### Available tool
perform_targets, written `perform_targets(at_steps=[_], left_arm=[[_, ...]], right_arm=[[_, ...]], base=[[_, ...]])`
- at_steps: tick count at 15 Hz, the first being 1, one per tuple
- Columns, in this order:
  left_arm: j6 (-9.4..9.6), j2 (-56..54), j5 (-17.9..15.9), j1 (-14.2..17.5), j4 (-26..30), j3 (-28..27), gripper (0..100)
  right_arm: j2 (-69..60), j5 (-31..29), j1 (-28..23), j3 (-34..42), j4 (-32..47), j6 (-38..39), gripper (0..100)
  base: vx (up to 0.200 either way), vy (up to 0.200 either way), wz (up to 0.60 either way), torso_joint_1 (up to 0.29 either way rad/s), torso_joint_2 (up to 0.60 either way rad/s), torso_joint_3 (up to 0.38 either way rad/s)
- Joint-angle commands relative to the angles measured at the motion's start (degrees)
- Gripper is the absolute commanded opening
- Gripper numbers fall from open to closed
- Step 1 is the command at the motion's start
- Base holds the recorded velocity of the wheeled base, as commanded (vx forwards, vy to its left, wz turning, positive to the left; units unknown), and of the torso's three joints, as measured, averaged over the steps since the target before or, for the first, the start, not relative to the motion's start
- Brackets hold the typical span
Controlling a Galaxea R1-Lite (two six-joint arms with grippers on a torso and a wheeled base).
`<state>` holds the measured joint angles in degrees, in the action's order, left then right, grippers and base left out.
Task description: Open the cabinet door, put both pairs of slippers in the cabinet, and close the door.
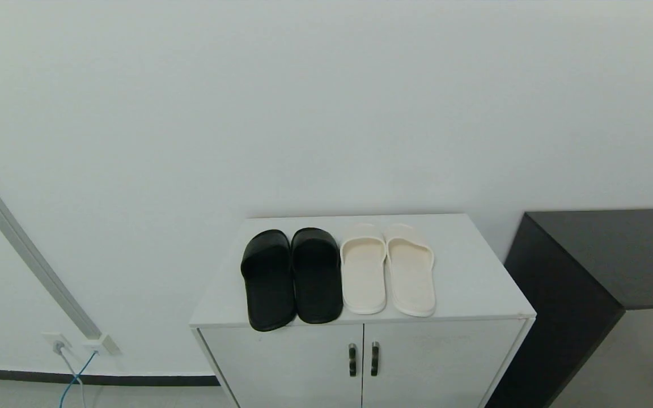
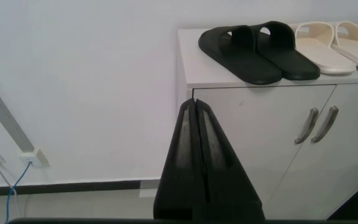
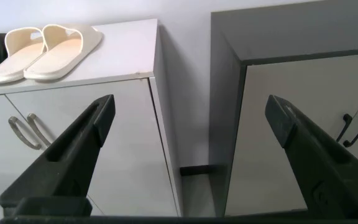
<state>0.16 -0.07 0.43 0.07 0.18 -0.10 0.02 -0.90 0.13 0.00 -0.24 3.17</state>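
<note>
Left gripper (image 2: pixel 195 106) together, right gripper (image 3: pixel 189 104) apart, both empty | we saw black slippers (image 1: pixel 291 277) and white slippers (image 1: pixel 388 269) side by side atop the cabinet (image 1: pixel 474 277) | doors (image 1: pixel 287 362) stood shut | we judged all steps left: open, stow, close.

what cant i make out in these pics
- Cabinet inside: hidden behind its shut doors, every view.
- Cabinet base: cut off by the head view's lower edge.
- Black slippers: almost wholly cut off by the right wrist view's edge.
- Part of the doors: behind the shut left hand, left wrist view.
</note>
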Motion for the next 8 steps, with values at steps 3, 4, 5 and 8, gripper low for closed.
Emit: perform_targets(at_steps=[3,4,5,8], left_arm=[[0.02,0.07,0.01,0.01,-0.01,0.01,0],[0.02,0.07,0.01,0.01,-0.01,0.01,0],[0.02,0.07,0.10,0.01,-0.01,0.01,0],[0.02,0.07,0.10,0.01,-0.01,0.01,0]], right_arm=[[0.06,0.02,0.04,0.00,-0.02,-0.01,100],[0.06,0.02,0.04,0.00,-0.02,-0.01,100],[0.06,0.37,0.04,-0.09,0.07,-0.88,100],[1.47,2.31,0.31,-6.06,0.77,-1.06,100]], base=[[0.000,0.000,0.00,0.000,0.00,0.000],[0.000,0.000,0.00,0.000,0.00,0.000],[0.000,0.000,0.00,0.000,0.00,0.000],[0.000,0.000,0.00,0.000,0.00,0.000]])
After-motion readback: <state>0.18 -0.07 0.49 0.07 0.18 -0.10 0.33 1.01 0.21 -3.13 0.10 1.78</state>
